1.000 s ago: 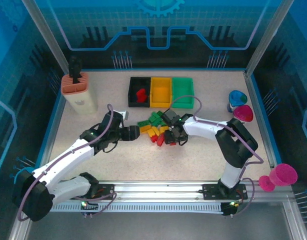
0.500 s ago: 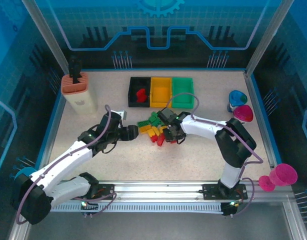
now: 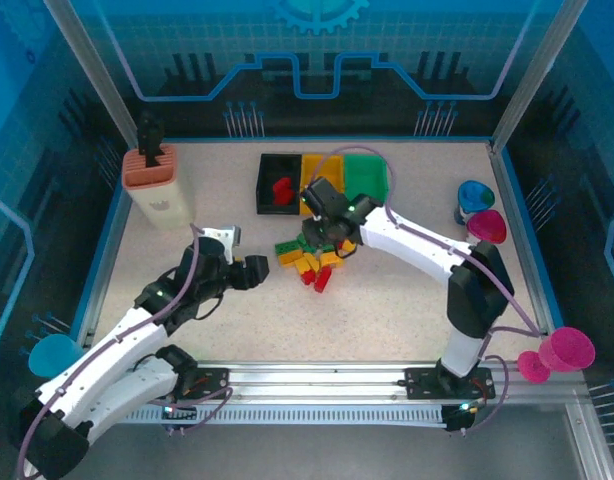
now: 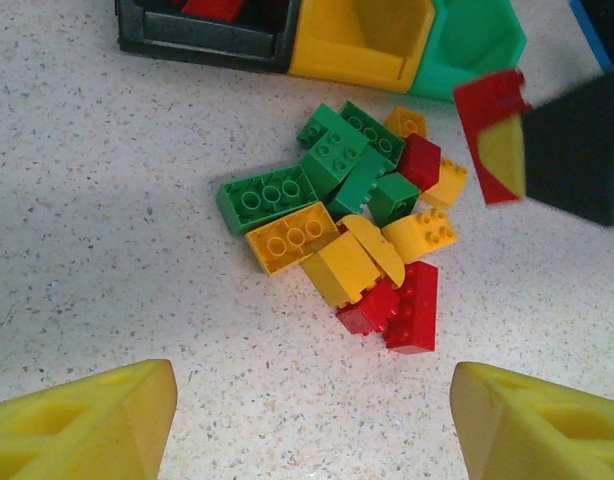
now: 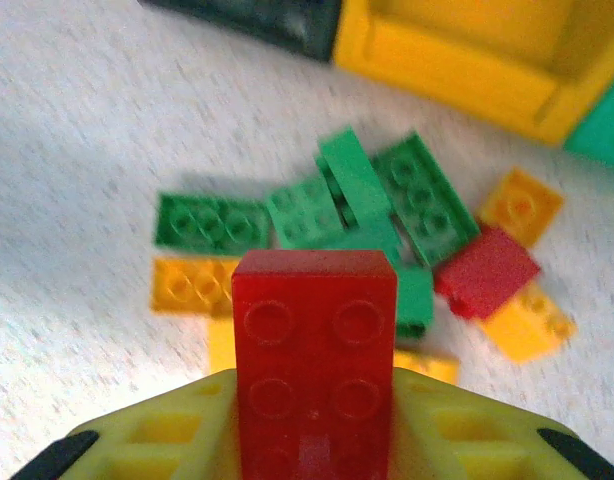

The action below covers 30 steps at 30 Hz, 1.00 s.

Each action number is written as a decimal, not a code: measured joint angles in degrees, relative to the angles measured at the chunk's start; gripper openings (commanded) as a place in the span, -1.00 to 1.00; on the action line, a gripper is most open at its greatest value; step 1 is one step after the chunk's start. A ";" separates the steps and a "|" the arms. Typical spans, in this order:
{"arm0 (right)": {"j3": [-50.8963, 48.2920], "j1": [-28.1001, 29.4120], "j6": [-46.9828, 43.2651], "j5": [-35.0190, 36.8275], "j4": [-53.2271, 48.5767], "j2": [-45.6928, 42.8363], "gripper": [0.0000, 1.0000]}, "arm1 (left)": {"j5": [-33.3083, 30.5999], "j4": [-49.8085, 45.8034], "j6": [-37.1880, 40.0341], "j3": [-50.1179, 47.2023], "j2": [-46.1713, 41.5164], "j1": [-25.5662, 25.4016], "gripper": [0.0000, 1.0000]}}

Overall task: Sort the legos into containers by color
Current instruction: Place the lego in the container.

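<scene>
While the right claw [image 3: 323, 215] pinches a red brick [image 5: 315, 350] above the pile [image 4: 357, 230] on the desk [image 3: 387, 310], it should travel far-left over the black bin [image 3: 272, 165], which seemingly holds red pieces [image 3: 281, 189], centre itself, then release low. The left claw [image 4: 312, 385] hangs spread, near-left of the pile.

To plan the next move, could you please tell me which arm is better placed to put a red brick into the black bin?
Right. The right hand is shut on a red brick above the pile, close to the black bin. The left hand is open, empty, nearer the front.
</scene>
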 measured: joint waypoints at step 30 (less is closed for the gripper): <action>43.39 -6.93 -4.76 -11.78 0.55 36.76 -0.26 | 0.07 -0.26 -1.84 -2.75 -6.49 -3.43 0.45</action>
